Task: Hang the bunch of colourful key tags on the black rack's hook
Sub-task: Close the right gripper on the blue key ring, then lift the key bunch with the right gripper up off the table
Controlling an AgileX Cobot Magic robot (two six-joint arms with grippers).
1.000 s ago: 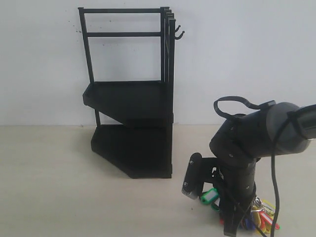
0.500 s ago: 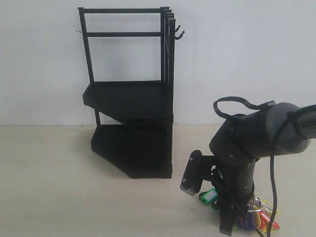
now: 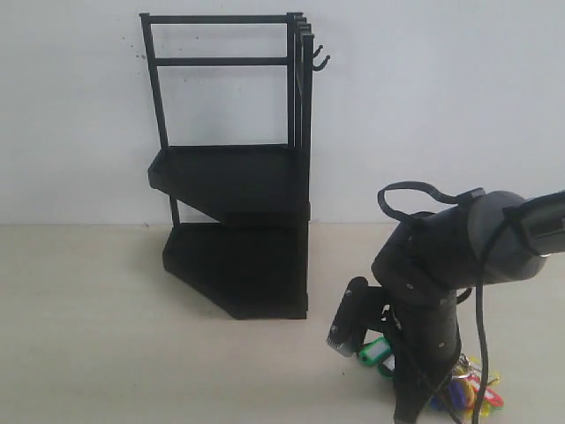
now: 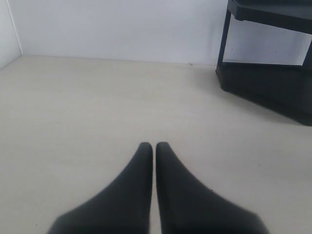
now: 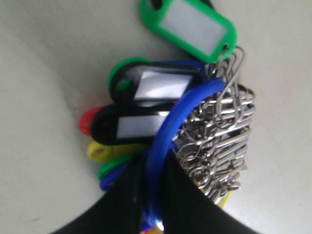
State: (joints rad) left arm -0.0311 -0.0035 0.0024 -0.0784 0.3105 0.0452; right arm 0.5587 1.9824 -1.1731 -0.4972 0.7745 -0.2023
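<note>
Blue plastic loop (image 5: 168,126) of colourful key tag bunch (image 5: 195,122), lower right of exterior frame on pale tabletop (image 3: 88,336), sits pinched in closed right gripper (image 5: 155,175). Left gripper (image 4: 154,146) closed, empty. Risk: thin loop slips, or swinging tags miss small hook (image 3: 320,60) on tall black metal rack (image 3: 231,177).

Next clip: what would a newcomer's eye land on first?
The colourful key tag bunch lies on the table, lower right in the exterior view, its blue loop pinched by the right gripper. Further left, the tall black rack stands against the wall, its top hooks bare.
</note>
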